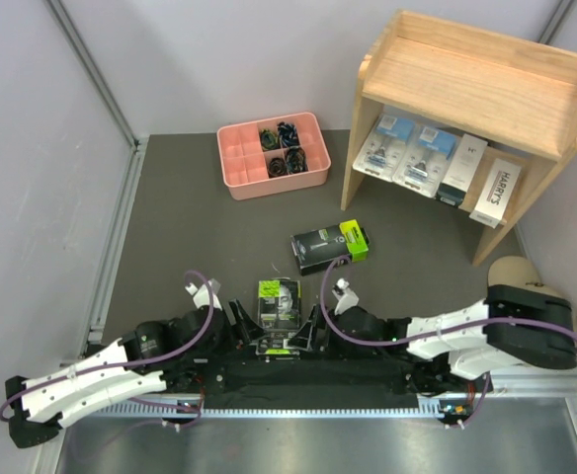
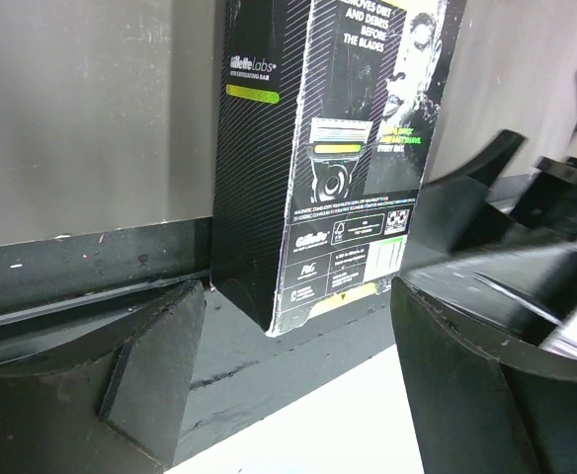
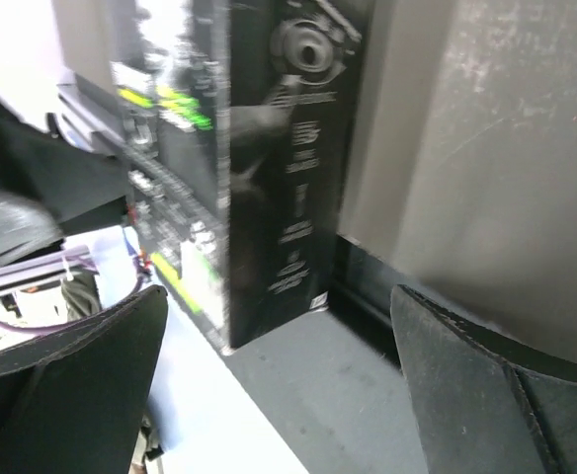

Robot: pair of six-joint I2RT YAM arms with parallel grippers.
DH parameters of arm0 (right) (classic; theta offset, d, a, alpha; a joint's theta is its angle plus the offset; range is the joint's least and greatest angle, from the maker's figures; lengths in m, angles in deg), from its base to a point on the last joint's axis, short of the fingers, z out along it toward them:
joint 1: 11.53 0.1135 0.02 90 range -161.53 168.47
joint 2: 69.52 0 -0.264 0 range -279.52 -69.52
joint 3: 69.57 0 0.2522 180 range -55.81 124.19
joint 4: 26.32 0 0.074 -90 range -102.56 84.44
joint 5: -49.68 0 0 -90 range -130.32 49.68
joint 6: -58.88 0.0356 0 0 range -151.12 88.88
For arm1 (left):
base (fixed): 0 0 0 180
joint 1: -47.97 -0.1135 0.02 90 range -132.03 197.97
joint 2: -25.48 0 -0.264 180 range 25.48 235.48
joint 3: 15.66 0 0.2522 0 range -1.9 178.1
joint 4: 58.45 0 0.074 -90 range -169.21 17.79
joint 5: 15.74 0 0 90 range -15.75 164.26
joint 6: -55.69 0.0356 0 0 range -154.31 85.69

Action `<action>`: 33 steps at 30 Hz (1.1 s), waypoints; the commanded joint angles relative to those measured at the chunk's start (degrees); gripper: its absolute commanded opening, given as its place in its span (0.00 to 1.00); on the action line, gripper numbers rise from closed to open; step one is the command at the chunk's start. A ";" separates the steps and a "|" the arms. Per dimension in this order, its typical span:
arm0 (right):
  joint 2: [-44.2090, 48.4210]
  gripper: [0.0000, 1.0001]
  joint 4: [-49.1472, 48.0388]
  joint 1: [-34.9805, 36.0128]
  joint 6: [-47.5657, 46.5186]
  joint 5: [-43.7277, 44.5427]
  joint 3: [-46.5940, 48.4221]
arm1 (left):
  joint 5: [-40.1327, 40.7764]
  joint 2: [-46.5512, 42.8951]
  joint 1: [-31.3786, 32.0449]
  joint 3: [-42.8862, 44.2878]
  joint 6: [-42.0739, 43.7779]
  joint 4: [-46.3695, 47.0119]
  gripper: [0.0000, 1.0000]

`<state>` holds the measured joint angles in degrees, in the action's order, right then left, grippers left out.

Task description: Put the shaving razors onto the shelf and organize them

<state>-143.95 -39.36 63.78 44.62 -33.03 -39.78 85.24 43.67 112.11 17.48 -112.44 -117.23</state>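
The left gripper (image 1: 237,324) lies low at the near edge, fingers apart and empty. Just beside it, a black box (image 1: 279,308) sits between the two arms. The right gripper (image 1: 316,321) is on the box's other side, also spread wide and holding nothing. A second black box (image 1: 330,247) lies farther out on the mat (image 1: 200,227). The shelf's (image 1: 486,79) lower tier holds two blister packs (image 1: 383,148) and two white boxes (image 1: 463,168).

Black box (image 1: 279,304) stood dead ahead of left gripper (image 1: 241,324), jaws wide, gap either side of it. Same box blocked right gripper (image 1: 315,321) from opposite side. Second black box (image 1: 330,245) lay beyond right claw; bare mat (image 1: 190,232) beyond left.
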 commanded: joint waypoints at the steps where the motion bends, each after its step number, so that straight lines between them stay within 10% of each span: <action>1: -5.71 0.93 -8.43 -0.42 1.33 -1.40 2.43 | 0.18 -0.18 0.20 -0.13 -0.80 1.51 0.80; 13: -37.33 0.80 -65.41 -2.10 9.06 -1.92 -6.72 | 0.27 -1.49 0.20 -0.74 -0.89 1.42 0.80; 21: -44.04 0.71 -65.30 -2.62 11.27 -6.50 -0.74 | 0.79 -3.08 0.11 -0.22 -1.06 -0.60 0.80; 33: -42.47 0.23 -65.21 -2.71 8.90 -7.11 0.32 | 2.37 -7.21 0.11 1.27 -1.33 -3.67 0.80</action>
<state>-186.62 -98.16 61.40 55.40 -40.09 -39.26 86.81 37.64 112.07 17.04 -112.50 -120.86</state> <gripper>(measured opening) 0.439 0.800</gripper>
